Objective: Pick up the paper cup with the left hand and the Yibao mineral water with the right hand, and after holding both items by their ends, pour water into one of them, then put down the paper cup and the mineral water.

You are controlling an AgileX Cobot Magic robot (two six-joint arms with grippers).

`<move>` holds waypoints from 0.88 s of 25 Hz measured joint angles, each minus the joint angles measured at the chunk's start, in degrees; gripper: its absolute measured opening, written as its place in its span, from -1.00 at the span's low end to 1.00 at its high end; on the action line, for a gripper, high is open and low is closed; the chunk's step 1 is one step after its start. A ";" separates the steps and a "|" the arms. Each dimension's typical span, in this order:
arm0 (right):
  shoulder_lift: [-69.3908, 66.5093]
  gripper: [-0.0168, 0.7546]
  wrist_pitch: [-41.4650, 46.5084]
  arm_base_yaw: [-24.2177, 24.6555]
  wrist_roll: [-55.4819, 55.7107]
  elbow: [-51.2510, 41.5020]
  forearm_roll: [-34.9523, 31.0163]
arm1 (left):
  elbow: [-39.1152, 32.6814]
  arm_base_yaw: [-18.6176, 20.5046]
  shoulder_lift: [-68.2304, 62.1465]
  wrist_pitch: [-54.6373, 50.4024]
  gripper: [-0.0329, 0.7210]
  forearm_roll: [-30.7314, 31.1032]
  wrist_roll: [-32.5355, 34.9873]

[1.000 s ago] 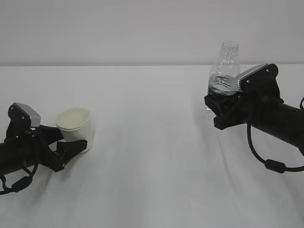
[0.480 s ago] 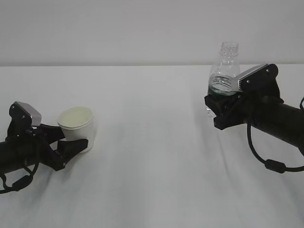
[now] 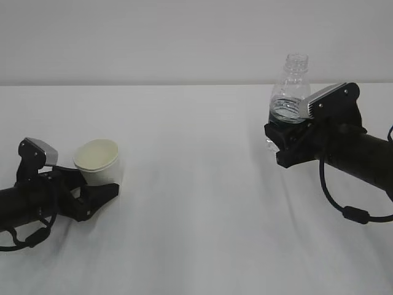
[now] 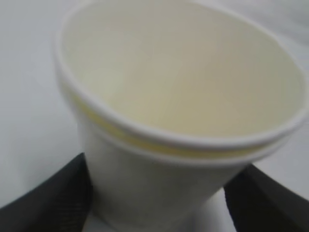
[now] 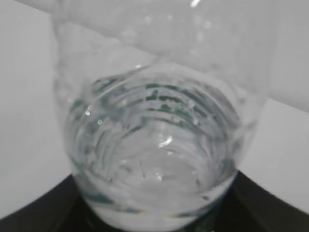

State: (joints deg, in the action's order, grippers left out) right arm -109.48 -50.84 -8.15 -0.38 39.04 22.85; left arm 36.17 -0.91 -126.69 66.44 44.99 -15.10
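Note:
The white paper cup stands upright at the left, its base at table level. My left gripper is open around its lower wall. In the left wrist view the cup fills the frame, cream inside, with a black finger at each side of it. My right gripper is shut on the lower body of the Yibao mineral water and holds it upright at the right, capless, with a little water in it. In the right wrist view the bottle sits between the jaws of the gripper.
The white table stretches between the two arms, with a pale wall behind it. A black cable loops below my right arm.
My left arm has sunk lower and flatter. The cup has barely moved. The right arm and the bottle have not moved.

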 joint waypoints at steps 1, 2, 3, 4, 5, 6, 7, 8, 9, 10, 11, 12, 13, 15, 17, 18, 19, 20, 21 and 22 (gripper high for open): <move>0.00 0.22 0.00 0.00 0.00 0.00 0.00 | 0.08 -0.72 -0.10 0.12 0.69 0.00 0.01; 0.00 0.22 0.00 0.00 0.00 0.00 0.00 | 0.08 -1.35 -0.10 0.12 0.69 -0.12 0.01; 0.00 0.22 0.00 0.00 0.00 0.00 0.00 | 0.08 -2.11 -0.10 0.12 0.69 -0.45 0.01; 0.00 0.22 0.00 0.00 0.00 0.00 0.00 | 0.08 -2.72 -0.10 0.12 0.70 -0.94 0.16; 0.00 0.22 0.00 0.00 0.00 0.00 0.00 | 0.08 -3.22 -0.10 0.12 0.70 -1.39 0.25; 0.00 0.22 0.00 0.00 0.00 0.00 0.00 | 0.08 -3.50 -0.23 0.12 0.70 -1.78 0.39; 0.00 0.22 0.00 0.00 0.00 0.00 0.00 | 0.19 -3.77 -0.22 0.12 0.70 -1.89 0.39; 0.00 0.22 0.00 0.00 0.00 0.00 0.00 | 0.34 -3.88 -0.22 0.12 0.70 -1.88 0.39; 0.00 0.22 0.00 0.00 0.00 0.00 0.00 | 0.49 -3.86 -0.33 0.12 0.70 -2.02 0.39; 0.00 0.22 0.00 0.00 0.00 0.00 0.00 | 0.58 -3.86 -0.33 0.12 0.70 -2.18 0.39; 0.00 0.22 0.00 0.00 0.00 0.00 0.00 | 0.58 -3.86 -0.33 0.12 0.70 -2.34 0.60; 0.00 0.22 0.00 0.00 0.00 0.00 0.00 | 0.58 -3.86 -0.33 0.12 0.70 -2.75 0.75; 0.00 0.22 0.00 0.00 0.00 0.00 0.00 | 0.58 -3.86 -0.33 0.12 0.70 -3.17 1.00; 0.00 0.22 0.00 0.00 0.00 0.00 0.00 | 0.58 -3.86 -0.33 0.12 0.70 -3.43 1.33; 0.00 0.22 0.00 0.00 0.00 0.00 0.00 | 0.58 -3.86 -0.33 0.12 0.70 -3.55 1.47; 0.00 0.22 0.00 0.00 0.00 0.00 0.00 | 0.58 -3.86 -0.33 0.12 0.70 -3.66 1.59; 0.00 0.22 0.00 0.00 0.00 0.00 0.00 | 0.75 -3.86 -0.33 0.12 0.70 -3.66 1.72; 0.00 0.22 0.00 0.00 0.00 0.00 0.00 | 1.11 -3.86 -0.33 -0.01 0.69 -3.66 1.81; 0.00 0.22 0.00 0.00 0.00 0.00 0.00 | 1.70 -3.86 -0.33 -0.01 0.69 -3.66 1.84; 0.00 0.22 0.00 0.00 0.00 0.00 0.00 | 2.10 -3.86 -0.33 -0.01 0.69 -3.66 1.94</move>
State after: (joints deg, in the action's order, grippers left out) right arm -109.48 -50.84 -8.15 -0.38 39.04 22.85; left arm 38.26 -4.77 -127.02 66.42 41.32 -13.16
